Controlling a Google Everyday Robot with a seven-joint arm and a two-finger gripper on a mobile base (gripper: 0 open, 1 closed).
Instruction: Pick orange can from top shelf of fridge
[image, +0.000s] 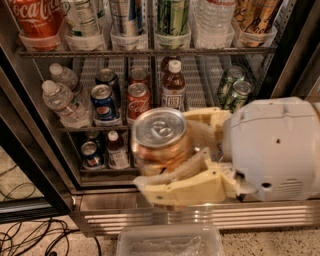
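Note:
My gripper (172, 155) is shut on the orange can (160, 145), which has a shiny silver pull-tab lid and an orange-gold body. I hold it upright in front of the fridge's lower racks, well below the top shelf (150, 51). The cream fingers (185, 187) clasp the can's sides, and the white wrist housing (272, 150) fills the right. The top shelf's wire rack carries clear cup trays with a red Coca-Cola can (35, 17), green-and-white cans (172, 15) and another orange-gold can (255, 15) at the far right.
The middle rack holds water bottles (62, 100), a Pepsi can (103, 102), a red can (138, 97), a brown bottle (173, 87) and green cans (235, 92). The steel grilled base (200, 215) lies below. A clear plastic bin (170, 240) and cables (30, 235) are on the floor.

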